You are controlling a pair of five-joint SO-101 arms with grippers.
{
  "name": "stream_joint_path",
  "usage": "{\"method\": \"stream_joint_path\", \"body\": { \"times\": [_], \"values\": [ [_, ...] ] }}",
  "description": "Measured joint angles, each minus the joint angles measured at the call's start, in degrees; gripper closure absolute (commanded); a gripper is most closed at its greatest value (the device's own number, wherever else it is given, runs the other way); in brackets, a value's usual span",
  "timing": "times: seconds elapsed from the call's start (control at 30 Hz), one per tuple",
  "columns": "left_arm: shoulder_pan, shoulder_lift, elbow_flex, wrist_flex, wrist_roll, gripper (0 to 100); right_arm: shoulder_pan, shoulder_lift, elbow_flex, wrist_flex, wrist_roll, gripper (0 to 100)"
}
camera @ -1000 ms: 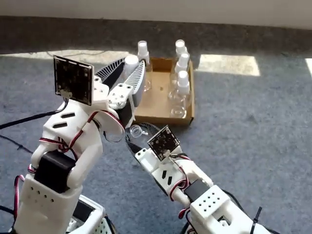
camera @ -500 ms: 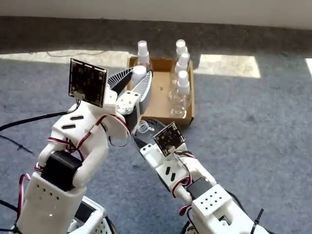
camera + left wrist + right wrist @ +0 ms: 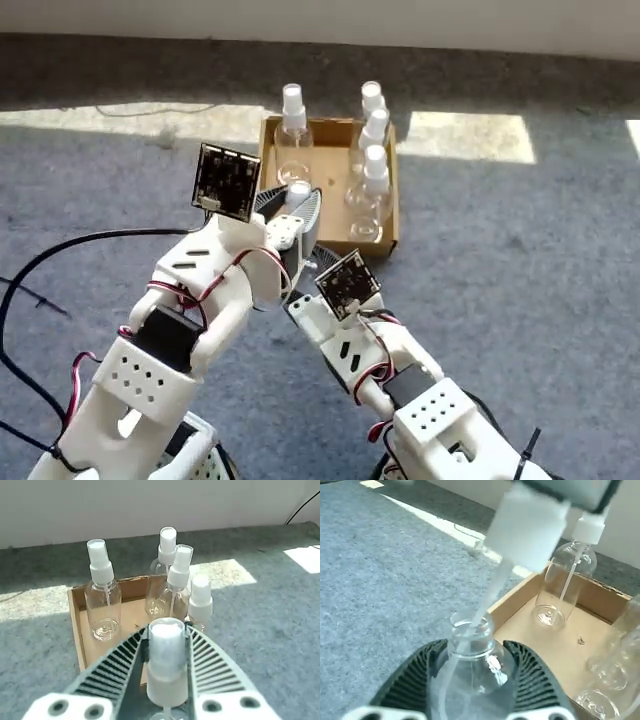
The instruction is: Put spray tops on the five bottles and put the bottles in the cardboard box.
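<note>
Change over the last second: your left gripper [image 3: 297, 200] dropped towards the right gripper [image 3: 475, 647]. Its jaws are clamped on the white plastic spray top [image 3: 166, 665], same grip throughout.

The right arm barely moved. Its jaws are closed round the clear round open-necked bottle [image 3: 472, 685], which stands upright between them.

What's new is that the thin clear dip tube [image 3: 492, 592] hanging below the left jaws now runs slantwise down into the bottle's neck. A second ago it was higher up, with the neck bare. The white collar is above the neck and apart from it, and it's tilted (so not seated and not threaded yet).

Meaning for the task: this looks like the last capping step and you're partway in. Judging from here, you need to straighten the top over the neck, lower it, then twist.

The shallow brown cardboard box [image 3: 330, 200] sits just beyond both sets of jaws on the grey carpet [image 3: 520, 260]. Four clear capped bottles [image 3: 102, 597] are standing in it already, so this fifth one goes in next once it's capped.
</note>
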Motion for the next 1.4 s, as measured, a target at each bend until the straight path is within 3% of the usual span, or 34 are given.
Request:
{"method": "stream_joint_path", "body": {
  "times": [0.13, 0.33, 0.5, 0.63, 0.77, 0.9, 1.03, 1.23, 1.4],
  "values": [
    [-1.5, 0.0, 2.3, 0.4, 0.3, 99, 0.0, 0.0, 0.0, 0.0, 0.0, 99.5],
    [-2.6, 0.0, 2.4, 4.1, 0.4, 83, 0.0, 0.0, 0.0, 0.0, -0.1, 99.5],
    [-3.3, -0.4, 2.4, 7.6, -1.2, 81, 0.2, 0.0, 0.1, 0.0, -0.1, 99.5],
    [-2.8, -7.4, 2.4, 9.6, -2.0, 81, 0.2, 0.0, 0.1, 0.0, -0.1, 99.5],
    [-3.3, -18.6, 2.6, 10.2, -7.4, 81, 0.2, 0.0, 0.1, 0.0, -0.1, 99.5],
    [-7.4, -25.3, 2.6, 10.2, -8.1, 81, 0.2, 0.0, 0.1, 0.0, -0.1, 99.5],
    [-10.8, -21.5, 3.0, 9.9, -8.1, 81, 0.2, 0.0, 0.1, 0.0, -0.1, 99.5],
    [-11.0, -7.8, 3.0, 5.2, -11.1, 82, 0.2, 0.0, 0.1, 0.0, -0.1, 99.5],
    [-9.1, -6.1, 3.0, 6.1, -11.3, 82, 0.2, 0.0, 0.1, 0.0, -0.1, 99.5]
  ]
}}
